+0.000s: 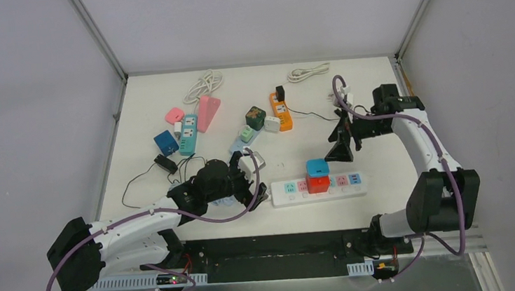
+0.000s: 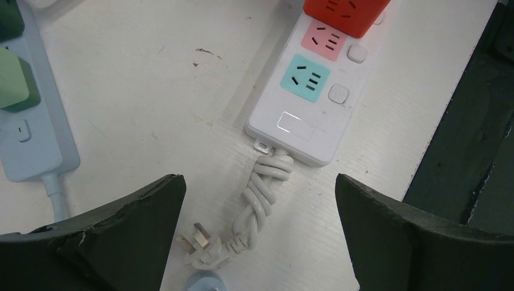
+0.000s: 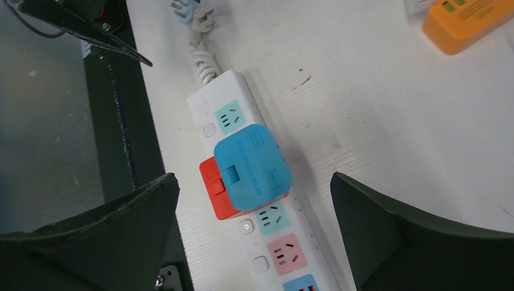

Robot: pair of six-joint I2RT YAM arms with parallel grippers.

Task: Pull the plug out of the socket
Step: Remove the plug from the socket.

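A white power strip [image 1: 343, 187] lies near the table's front edge. A red cube adapter [image 1: 318, 184] sits plugged into it, and a blue plug [image 1: 317, 167] is stacked on top of the adapter. My right gripper [image 1: 341, 149] hovers open just behind and above them. In the right wrist view the blue plug [image 3: 251, 167] and red adapter [image 3: 212, 193] lie between the spread jaws of that gripper [image 3: 254, 179]. My left gripper [image 1: 256, 181] is open at the strip's left end. Its wrist view shows the gripper [image 2: 259, 182] over the strip's coiled white cord [image 2: 267, 182], with the strip's end [image 2: 303, 124] beyond.
Behind lie a teal strip [image 1: 188, 134], a pink strip [image 1: 207, 111], an orange strip [image 1: 280, 110] and a pale blue strip [image 1: 244, 143] with green plugs. A dark blue cube [image 1: 166, 142], a black adapter with cable [image 1: 166, 163] and white cable bundles [image 1: 204, 85] are also there.
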